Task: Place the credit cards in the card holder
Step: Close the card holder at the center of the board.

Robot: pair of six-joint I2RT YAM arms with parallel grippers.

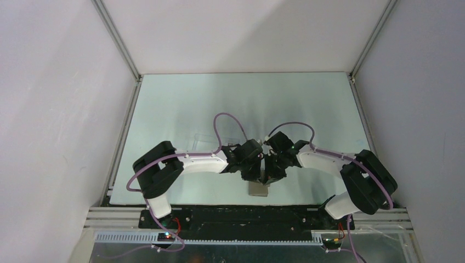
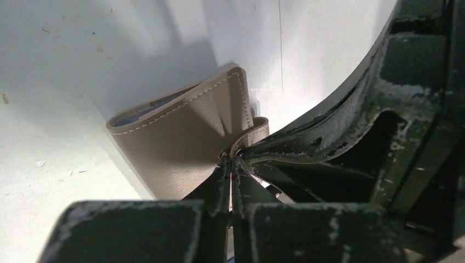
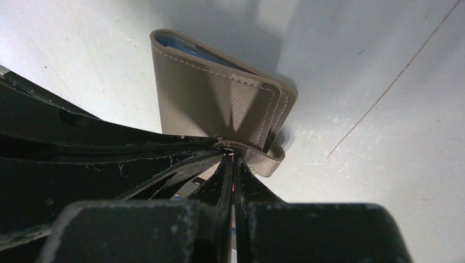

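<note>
Elbows and forearms sit closest to the overhead cam: left arm and right arm both bend in toward the card holder, which is down at the near edge of the surface. You've got left pincer and right pincer meeting at the holder's far side, tips almost touching each other. No credit cards show from here. The arms may hide them, can't tell.

Left wrist cam: left pincer is squeezed narrow, nipping the strap tab at the holder's corner. Right pincer comes in from the holder's right and bites the same spot. Prob reason for the double grip: one side steadies, the other peels the flap so the pocket opens. Holder is grey-brown, pebbled, w/ pale stitching along the edges. It's folded over and tilted, mouth slightly agape, blue lining peeking out. Resting or lifted, you can't tell.

Right wrist cam: same pinch from the opposite side. Right pincer is clamped tight on the tab, left one beside it. Holder reads as stitched leaves, lining showing at the top opening, tab curled at the low corner. No card visible inside, so loading looks not yet begun.
</note>
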